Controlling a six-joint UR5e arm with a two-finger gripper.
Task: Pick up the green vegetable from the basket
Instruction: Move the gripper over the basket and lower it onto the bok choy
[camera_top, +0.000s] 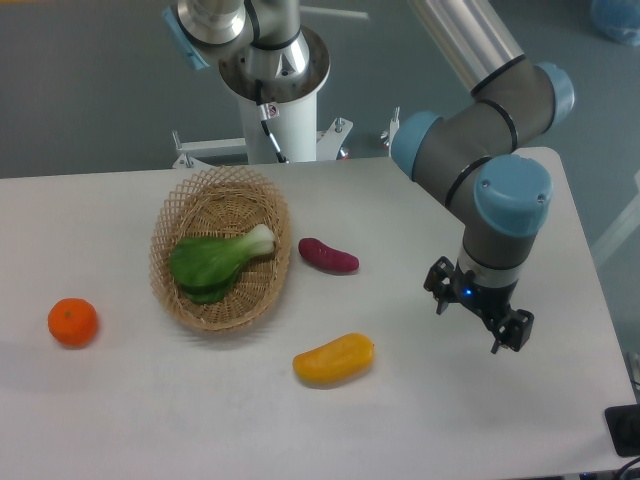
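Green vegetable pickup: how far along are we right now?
Nothing looks done yet. The green vegetable lies in the basket, untouched. The gripper is open and empty, above the table's right side, well away from the basket, with the purple vegetable and yellow vegetable lying between them. Left: travel across to the basket, descend over the green vegetable, close on it and lift it out.

Something is hard to see

The gripper (477, 316) fingers are plainly spread; a black box (624, 430) is cut off.
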